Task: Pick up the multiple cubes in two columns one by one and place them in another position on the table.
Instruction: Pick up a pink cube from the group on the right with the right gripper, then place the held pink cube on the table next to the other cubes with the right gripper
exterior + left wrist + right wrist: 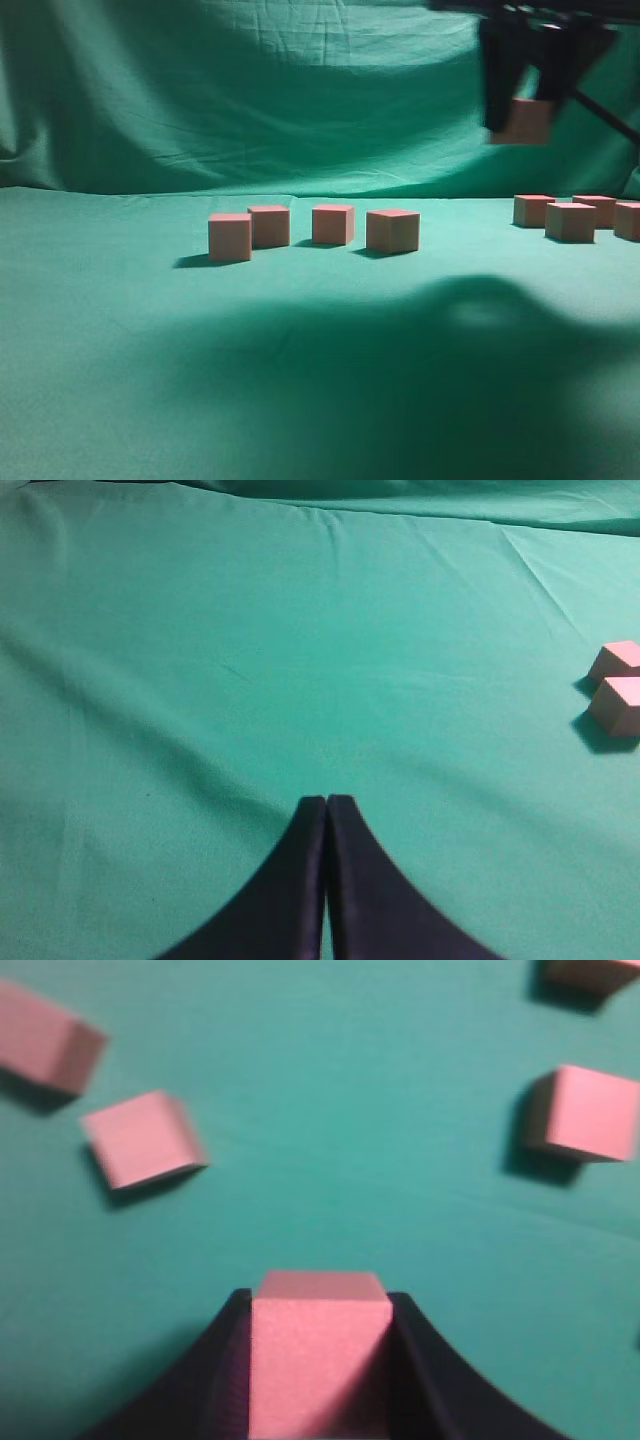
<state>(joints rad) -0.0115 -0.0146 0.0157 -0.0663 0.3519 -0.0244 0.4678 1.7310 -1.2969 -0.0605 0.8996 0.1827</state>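
- Green cloth of the table [300, 400] fills the foreground nearest the exterior camera, with a broad shadow across it; beyond it, four cubes [312, 230] stand in a loose row
- left of that row's middle, the front cube [230, 237] stands just beside its neighbour
- right of the row, well apart, a cluster of four more cubes [571, 217] sits near the table's back edge
- above that cluster, the right gripper [524, 115] hangs in the air, its jaws clamped on one cube [318, 1350] lifted clear of the table
- left gripper [327, 802] hovers low over bare cloth, jaws pressed together, holding nothing; two cubes [618, 690] lie to its right
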